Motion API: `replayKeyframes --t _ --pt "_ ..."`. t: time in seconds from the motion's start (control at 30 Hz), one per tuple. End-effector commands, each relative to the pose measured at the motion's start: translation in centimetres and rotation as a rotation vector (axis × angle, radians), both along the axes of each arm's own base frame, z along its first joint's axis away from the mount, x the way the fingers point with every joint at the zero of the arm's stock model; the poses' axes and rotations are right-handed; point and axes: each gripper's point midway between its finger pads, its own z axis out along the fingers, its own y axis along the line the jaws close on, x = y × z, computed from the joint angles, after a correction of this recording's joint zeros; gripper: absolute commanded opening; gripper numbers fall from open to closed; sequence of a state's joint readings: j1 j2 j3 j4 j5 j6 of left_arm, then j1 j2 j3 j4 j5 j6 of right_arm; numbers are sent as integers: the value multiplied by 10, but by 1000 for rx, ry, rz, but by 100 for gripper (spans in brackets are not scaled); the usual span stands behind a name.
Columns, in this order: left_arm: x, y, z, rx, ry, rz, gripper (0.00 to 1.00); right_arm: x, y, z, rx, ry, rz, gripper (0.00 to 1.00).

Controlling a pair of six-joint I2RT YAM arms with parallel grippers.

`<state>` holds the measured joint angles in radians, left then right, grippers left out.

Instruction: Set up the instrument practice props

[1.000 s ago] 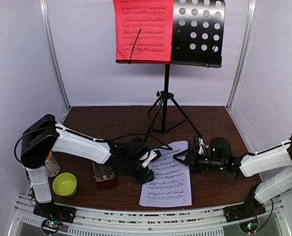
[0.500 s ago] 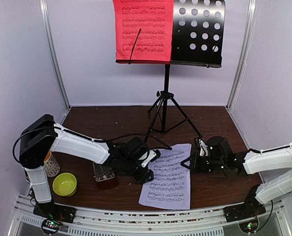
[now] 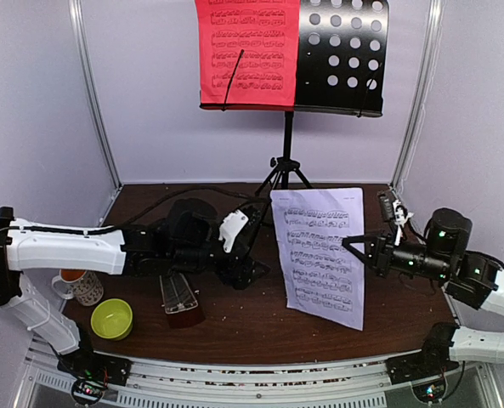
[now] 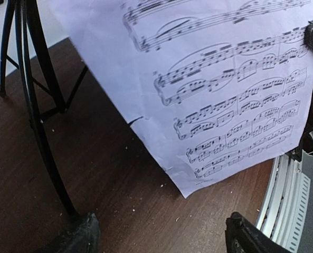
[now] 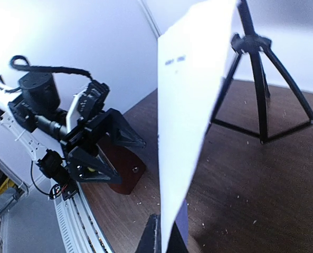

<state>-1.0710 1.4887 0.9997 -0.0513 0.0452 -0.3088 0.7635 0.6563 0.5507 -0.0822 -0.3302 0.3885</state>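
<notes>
The white sheet [image 3: 319, 255] hangs upright in front of the stand [image 3: 287, 153], just right of its tripod legs and on the arms' side of them. The right pincer [image 3: 353, 245] is closed on the sheet's right edge, about halfway up. Held by one edge like this, the paper falls flat and turns its printed face toward the arms. Its lower corner looks clear of the tabletop [image 3: 235, 331], though I cannot be sure.

Up on the stand's perforated desk, the red sheet [image 3: 247, 51] covers the left half and rests on the ledge. The right half is bare, and that is probably where the white sheet is meant to go, so lifting it upright first makes sense.

The left pincer [image 4: 162, 226] is raised in front of the stand and left of the hanging sheet. Its jaws are spread wide and hold nothing. It seems placed to leave the paper free, or to steady the loose edge if it swings.

The metronome [image 3: 179, 302] sits on the tabletop front-left of the stand, under the left arm. A bowl [image 3: 111, 319] and a mug [image 3: 83, 287] are farther left of the stand.
</notes>
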Motion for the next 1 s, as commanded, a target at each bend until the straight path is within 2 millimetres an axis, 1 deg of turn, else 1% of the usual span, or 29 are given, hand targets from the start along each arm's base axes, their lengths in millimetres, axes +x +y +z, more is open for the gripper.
replayKeyframes --t 0.0,0.13,0.2,0.3,0.43,0.53,0.63,0.77,0.87,0.97 --pt "-4 -4 34 -116 -97 -42 85 -36 -5 29 -29 -168 150 0" --pt "-21 -12 64 -243 -135 -133 83 -56 -9 49 -21 -237 221 0" --pt "-30 -17 78 -286 -171 -171 83 -65 -9 55 -25 -255 264 0" --pt "-39 -24 99 -332 -215 -204 83 -75 -10 68 -11 -281 303 0" --pt "-47 -30 119 -395 -252 -225 83 -84 -15 90 29 -331 311 0" --pt "-55 -33 134 -445 -268 -247 81 -84 -21 106 55 -363 278 0" --pt "-67 -38 149 -499 -277 -279 75 -83 -25 122 78 -397 254 0" --pt "-77 -48 166 -528 -299 -297 67 -84 -26 142 121 -434 247 0" --pt "-82 -52 183 -551 -333 -302 60 -85 -26 152 136 -452 246 0" --pt "-82 -49 203 -596 -361 -286 49 -83 -27 157 137 -458 235 0"
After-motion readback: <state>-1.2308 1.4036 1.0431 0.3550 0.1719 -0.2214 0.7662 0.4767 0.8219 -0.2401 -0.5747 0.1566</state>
